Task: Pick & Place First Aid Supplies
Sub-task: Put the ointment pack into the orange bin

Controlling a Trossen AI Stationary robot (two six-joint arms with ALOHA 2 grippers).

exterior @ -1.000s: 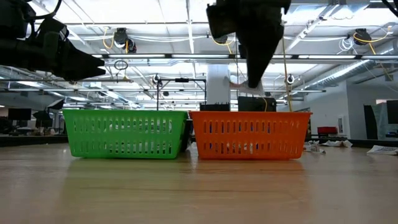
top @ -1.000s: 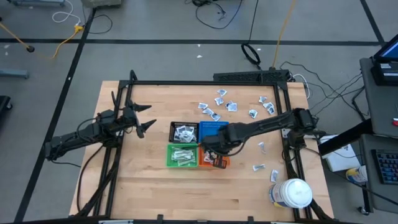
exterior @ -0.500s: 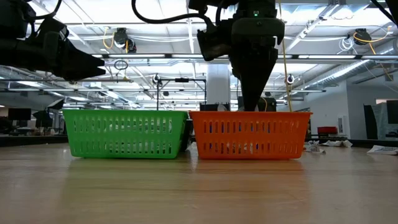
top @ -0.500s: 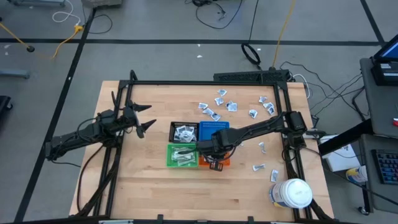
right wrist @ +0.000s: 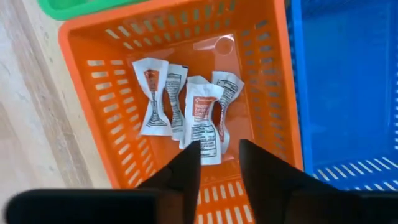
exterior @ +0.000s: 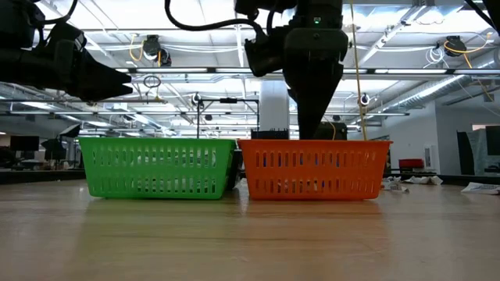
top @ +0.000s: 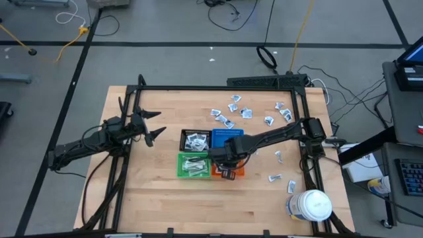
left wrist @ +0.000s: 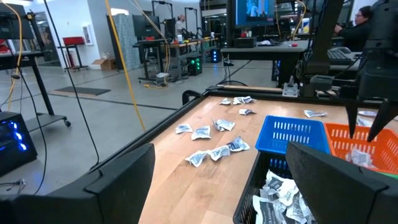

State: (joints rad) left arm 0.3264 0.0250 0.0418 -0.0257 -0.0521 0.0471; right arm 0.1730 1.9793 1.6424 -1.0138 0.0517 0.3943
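The first aid supplies are small white wrapped packets. Several lie flat on the floor of the orange bin [right wrist: 81, 93], among them one with red print [right wrist: 202, 118]. More fill the black bin [top: 195, 141] and the green bin [top: 193, 165]. Loose ones lie on the far right of the table [top: 231, 112]. My right gripper [right wrist: 217, 149] hangs open over the orange bin [exterior: 312, 168], fingers pointing down to about its rim [exterior: 308, 133]. My left gripper [top: 157, 125] waits open above the table's left part.
The blue bin [top: 226, 137] stands just behind the orange one, the four bins packed in a square. A large white jar [top: 310, 205] sits at the near right corner. Single packets lie right of the bins [top: 277, 156] [top: 274, 178]. Bare wood lies near the front edge.
My right gripper has come down over the orange bin, from well above it to about the height of its rim, and has then stayed there. The left arm has kept still.
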